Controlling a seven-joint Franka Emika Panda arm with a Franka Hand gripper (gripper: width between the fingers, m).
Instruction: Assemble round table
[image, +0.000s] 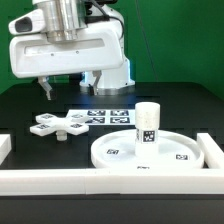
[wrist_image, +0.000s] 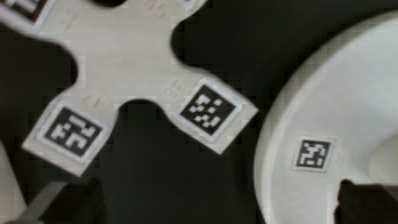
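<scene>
a robotics lab: black table (image: 185, 100), green backdrop (image: 185, 35), tag-covered marker board (image: 105, 117), white border bars (image: 100, 183)

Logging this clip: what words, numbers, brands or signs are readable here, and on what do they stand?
No words, numbers or brand names can be read in either view.
The only markings are black-and-white square tags, which are patterns, not text. They sit on the round disc, the leg, the cross-shaped foot piece and the marker board.
</scene>
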